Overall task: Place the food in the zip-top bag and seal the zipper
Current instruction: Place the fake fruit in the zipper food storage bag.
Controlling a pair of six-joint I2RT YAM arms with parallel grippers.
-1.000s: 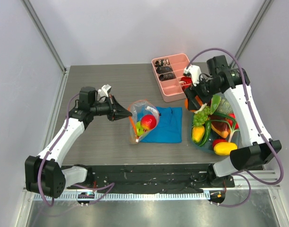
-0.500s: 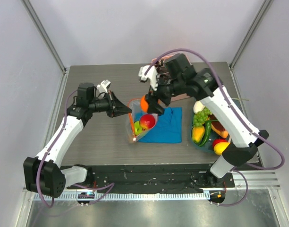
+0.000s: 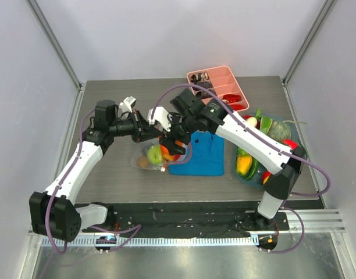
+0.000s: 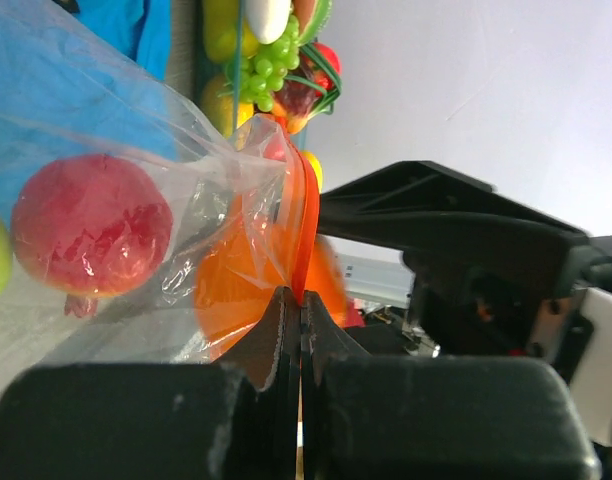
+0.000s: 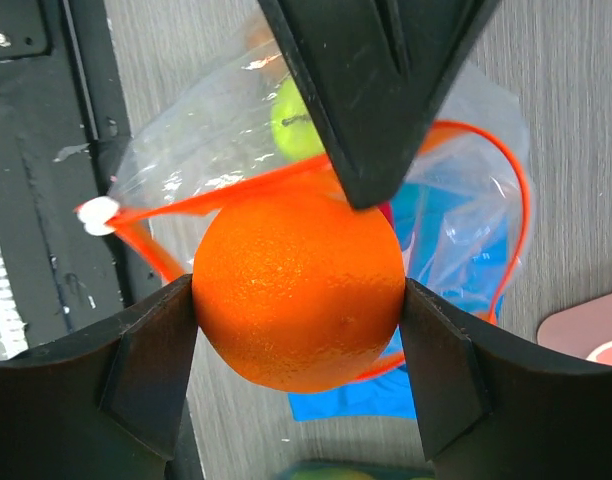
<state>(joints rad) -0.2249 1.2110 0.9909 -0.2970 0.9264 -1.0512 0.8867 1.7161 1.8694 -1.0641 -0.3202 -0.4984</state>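
Observation:
The clear zip-top bag (image 3: 144, 158) lies left of the blue cloth and holds a green apple (image 3: 155, 154) and a red pomegranate (image 4: 91, 225). My left gripper (image 3: 146, 131) is shut on the bag's orange-red zipper strip (image 4: 304, 215) and holds the mouth open. My right gripper (image 3: 170, 145) is shut on an orange (image 5: 298, 290) and holds it at the bag's mouth, just above the zipper loop (image 5: 286, 180). The zipper's white tip (image 5: 98, 213) shows in the right wrist view. The left gripper's black fingers (image 5: 376, 90) reach in over the orange.
A folded blue cloth (image 3: 200, 154) lies right of the bag. A teal tray (image 3: 241, 172) at the right holds several more toy fruits and vegetables (image 3: 265, 148). A pink divided tray (image 3: 216, 87) stands at the back.
My right arm has swung left from the food pile, carrying the orange to the bag's mouth. The bag has shifted left and tipped, and the fruit inside has moved with it.

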